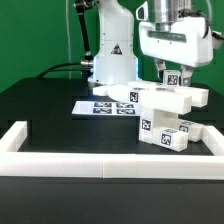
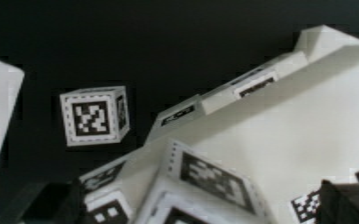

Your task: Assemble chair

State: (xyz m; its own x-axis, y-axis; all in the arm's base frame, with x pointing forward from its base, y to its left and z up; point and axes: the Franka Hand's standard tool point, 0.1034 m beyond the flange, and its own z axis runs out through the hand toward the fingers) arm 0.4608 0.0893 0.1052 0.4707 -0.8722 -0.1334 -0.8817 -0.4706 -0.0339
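Slabs and bars of matte white plastic, blocky, bearing black-and-white square tags, form the chair [image 1: 165, 118] behind the white rail on the black worktop. We cannot tell whether the tool [image 1: 172, 70] above it is clenched.

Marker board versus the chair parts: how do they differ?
The marker board is thin and lies flat; the chair parts are chunky and piled up. The board sits toward the exterior view's left, the parts toward its right. Both are white with black-and-white tags.
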